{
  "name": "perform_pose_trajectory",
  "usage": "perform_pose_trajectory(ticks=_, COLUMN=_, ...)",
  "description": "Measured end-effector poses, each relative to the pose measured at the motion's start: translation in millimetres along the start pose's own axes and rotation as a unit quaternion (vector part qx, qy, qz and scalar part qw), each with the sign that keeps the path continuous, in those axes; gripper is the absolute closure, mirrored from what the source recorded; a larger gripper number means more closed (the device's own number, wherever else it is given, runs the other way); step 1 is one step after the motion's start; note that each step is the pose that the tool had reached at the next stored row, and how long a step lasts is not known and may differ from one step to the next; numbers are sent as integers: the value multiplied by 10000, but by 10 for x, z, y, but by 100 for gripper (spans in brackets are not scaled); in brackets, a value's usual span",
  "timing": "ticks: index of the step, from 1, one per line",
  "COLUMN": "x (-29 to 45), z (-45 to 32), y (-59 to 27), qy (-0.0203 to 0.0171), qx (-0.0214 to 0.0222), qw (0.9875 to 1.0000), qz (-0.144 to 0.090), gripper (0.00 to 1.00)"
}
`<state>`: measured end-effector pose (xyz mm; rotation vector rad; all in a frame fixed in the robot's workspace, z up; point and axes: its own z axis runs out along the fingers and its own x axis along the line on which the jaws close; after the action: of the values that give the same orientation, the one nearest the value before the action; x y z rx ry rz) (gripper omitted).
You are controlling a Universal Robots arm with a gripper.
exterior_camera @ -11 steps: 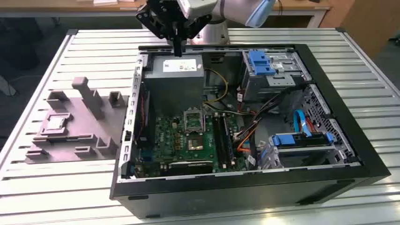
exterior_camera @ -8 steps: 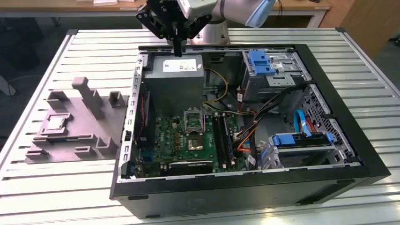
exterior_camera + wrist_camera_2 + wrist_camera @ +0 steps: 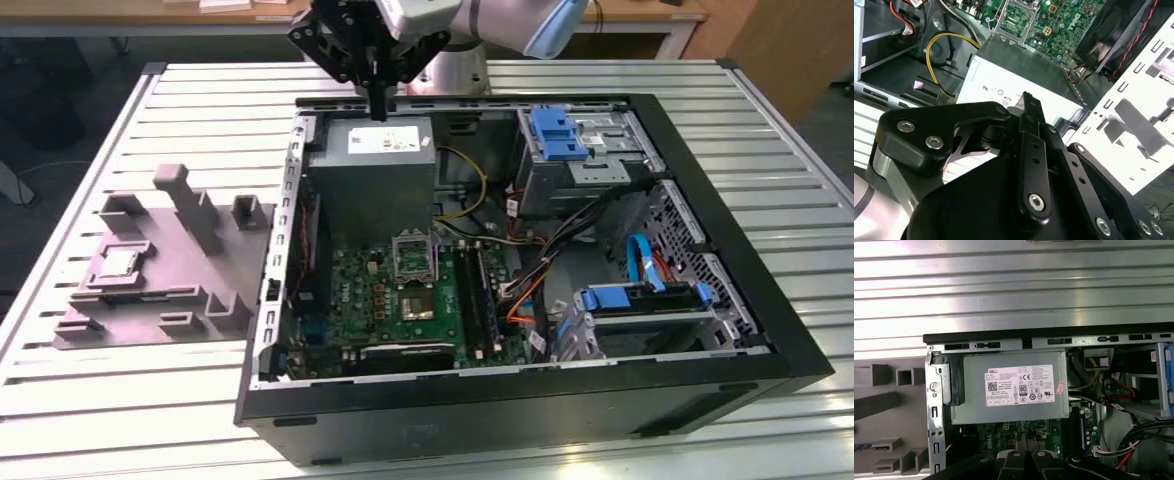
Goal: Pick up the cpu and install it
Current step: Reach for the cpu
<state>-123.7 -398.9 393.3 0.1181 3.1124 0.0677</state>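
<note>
The cpu [image 3: 118, 263], a small pale square chip, lies in a recess of the grey holder block [image 3: 160, 270] on the table at the exterior view's left, outside the computer case. My gripper [image 3: 382, 110] hangs high over the far end of the open case, above the grey power supply [image 3: 380, 150], well away from the cpu. Its black fingers [image 3: 1027, 100] are pressed together with nothing between them, and the gripper [image 3: 1026, 439] also looks shut in the first wrist view. The open metal-framed socket [image 3: 414, 256] sits on the green motherboard [image 3: 387, 300] just in front of the power supply.
The black case [image 3: 534, 400] stands open on a slatted metal table [image 3: 200, 100]. Drive cages with blue latches [image 3: 558, 135] and bundles of cables [image 3: 574, 240] fill the exterior view's right side. A brownish chip [image 3: 416, 305] is fixed to the board.
</note>
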Motion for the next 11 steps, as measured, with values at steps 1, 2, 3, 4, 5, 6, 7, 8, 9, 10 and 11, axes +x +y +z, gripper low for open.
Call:
perform_pose_trajectory(ticks=1, x=4, z=0, y=0, qy=0, qx=0, qw=10000, qz=0, gripper=89)
perform_pose_trajectory(ticks=2, x=10, z=0, y=-1, qy=0, qx=0, qw=10000, qz=0, gripper=89)
perform_pose_trajectory(ticks=3, x=14, z=0, y=-1, qy=0, qx=0, qw=10000, qz=0, gripper=89)
perform_pose_trajectory(ticks=4, x=19, z=-1, y=-1, qy=0, qx=0, qw=10000, qz=0, gripper=89)
perform_pose_trajectory(ticks=5, x=24, z=-1, y=-2, qy=0, qx=1, qw=10000, qz=0, gripper=89)
perform_pose_trajectory(ticks=6, x=25, z=-1, y=-2, qy=0, qx=0, qw=10000, qz=-1, gripper=89)
perform_pose_trajectory(ticks=7, x=25, z=-1, y=-2, qy=0, qx=0, qw=10000, qz=-1, gripper=89)
perform_pose_trajectory(ticks=8, x=25, z=-1, y=-2, qy=0, qx=0, qw=10000, qz=-1, gripper=89)
perform_pose_trajectory(ticks=9, x=25, z=-1, y=-2, qy=0, qx=0, qw=10000, qz=-1, gripper=89)
perform_pose_trajectory(ticks=10, x=26, z=-1, y=-2, qy=0, qx=0, qw=10000, qz=0, gripper=89)
perform_pose_trajectory(ticks=11, x=26, z=-1, y=-2, qy=0, qx=0, qw=10000, qz=0, gripper=89)
